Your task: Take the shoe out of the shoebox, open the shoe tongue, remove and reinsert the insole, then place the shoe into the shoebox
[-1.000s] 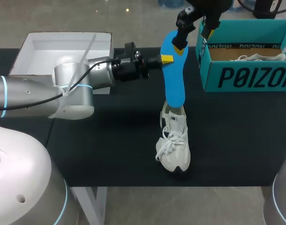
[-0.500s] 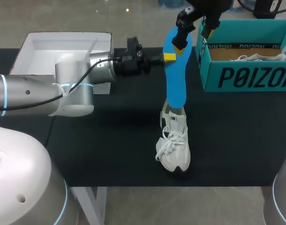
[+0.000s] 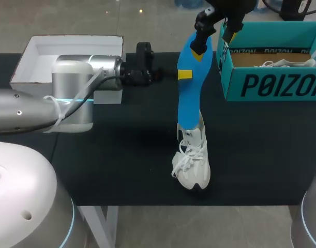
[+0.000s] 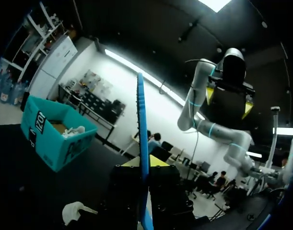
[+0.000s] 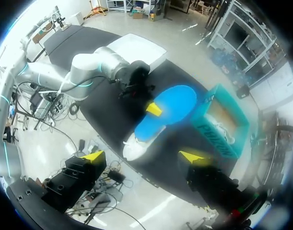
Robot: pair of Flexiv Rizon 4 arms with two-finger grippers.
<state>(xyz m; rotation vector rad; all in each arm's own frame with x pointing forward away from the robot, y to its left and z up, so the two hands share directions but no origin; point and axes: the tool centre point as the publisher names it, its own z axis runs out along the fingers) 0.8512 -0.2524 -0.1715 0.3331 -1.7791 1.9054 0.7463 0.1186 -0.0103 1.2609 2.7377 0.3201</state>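
Our left gripper (image 3: 184,74) is clenched on the insole (image 3: 189,95). In the left wrist view the insole (image 4: 142,120) stands edge-on between the two yellow tips of the left gripper (image 4: 142,165), pressed from both sides. The grip sits on the insole's upper part, well above the counter (image 3: 121,155).

Our right gripper (image 3: 214,37) hangs above the insole's top end with its fingers spread wide and nothing between them. From its own wrist view, the right gripper (image 5: 144,157) looks down on the insole (image 5: 168,108) below and ahead of it. In the head view one of its fingers overlaps the top of the insole, and we cannot tell whether they touch.

The insole is bright blue, long and rounded at both ends. It stands nearly upright, leaning slightly. Its lower end meets the opening of the shoe (image 3: 193,155), and we cannot tell whether it reaches inside.

The shoe is white, with loose white laces spilling to one side. It rests on the black counter with its toe toward the near edge, directly under the insole.

The shoebox (image 3: 271,85) is teal and open. It sits on the counter to the right of the insole, apart from the shoe, with white laces showing inside. A white tray (image 3: 28,54) lies at the counter's far left.
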